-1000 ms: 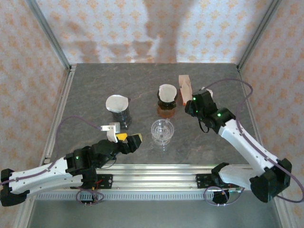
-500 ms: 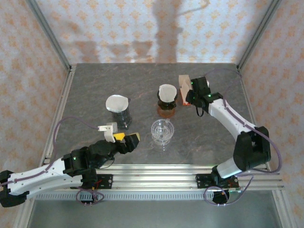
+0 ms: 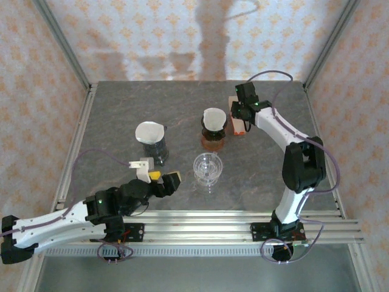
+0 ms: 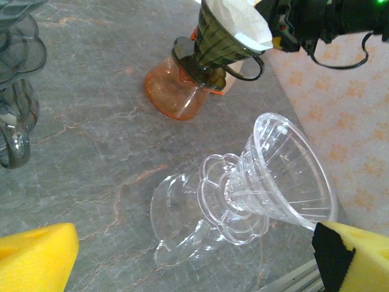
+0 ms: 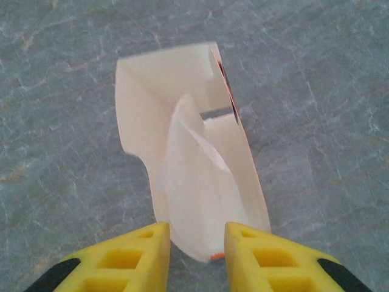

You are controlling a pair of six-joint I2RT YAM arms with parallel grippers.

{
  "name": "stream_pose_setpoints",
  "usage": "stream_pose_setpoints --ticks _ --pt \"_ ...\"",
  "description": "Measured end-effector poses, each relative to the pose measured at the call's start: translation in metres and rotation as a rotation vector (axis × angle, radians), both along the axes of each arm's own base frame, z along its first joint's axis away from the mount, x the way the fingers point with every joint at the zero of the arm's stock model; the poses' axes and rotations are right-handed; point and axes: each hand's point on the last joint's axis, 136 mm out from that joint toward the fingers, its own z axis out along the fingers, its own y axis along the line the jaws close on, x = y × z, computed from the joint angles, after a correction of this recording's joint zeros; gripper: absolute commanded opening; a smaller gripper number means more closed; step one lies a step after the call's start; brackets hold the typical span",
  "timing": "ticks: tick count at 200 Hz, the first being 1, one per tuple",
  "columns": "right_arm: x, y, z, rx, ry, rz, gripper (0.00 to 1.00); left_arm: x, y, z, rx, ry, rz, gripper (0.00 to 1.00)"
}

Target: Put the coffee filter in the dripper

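A grey marbled table [image 3: 115,109] carries two other brewing sets. Past its middle, toward the far edge, a dark cone [image 3: 206,127] lined with a white paper liner [image 3: 213,115] sits on an orange glass server [image 3: 213,142]. To the left and well apart stands a smoky grey stand [image 3: 157,151], topped by a second white liner [image 3: 149,131]. Orange-patterned walls [image 3: 152,36] close off the far and side edges.

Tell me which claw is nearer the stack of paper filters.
Right. The right claw hovers above the filter stack at the back; the left claw sits far off near the front, beside the clear dripper.
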Motion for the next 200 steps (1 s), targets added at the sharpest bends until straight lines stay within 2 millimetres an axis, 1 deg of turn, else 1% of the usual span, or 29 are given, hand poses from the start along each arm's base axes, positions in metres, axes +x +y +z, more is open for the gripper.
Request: stream_pose_setpoints --ticks 31,51,91,129,169,200 --pt "0.019 0.004 0.006 -0.023 -0.014 0.007 0.28 0.002 0.0 -0.003 0.017 0.004 0.002 1.0" --pt "0.025 0.004 0.003 -0.045 -0.003 0.014 0.28 0.003 0.001 -0.003 0.017 0.004 0.01 1.0" --pt "0.025 0.0 -0.012 -0.099 0.045 0.025 0.25 0.007 0.005 -0.003 0.013 0.007 0.026 1.0" --pt "0.024 -0.004 -0.025 -0.134 0.079 0.028 0.25 0.008 0.004 -0.003 0.004 0.011 0.026 1.0" --pt "0.025 -0.005 -0.024 -0.15 0.081 0.031 0.25 0.008 0.001 -0.005 0.007 0.019 0.015 1.0" --pt "0.027 -0.006 -0.024 -0.159 0.078 0.032 0.25 0.01 0.001 -0.007 0.012 0.024 0.021 1.0"
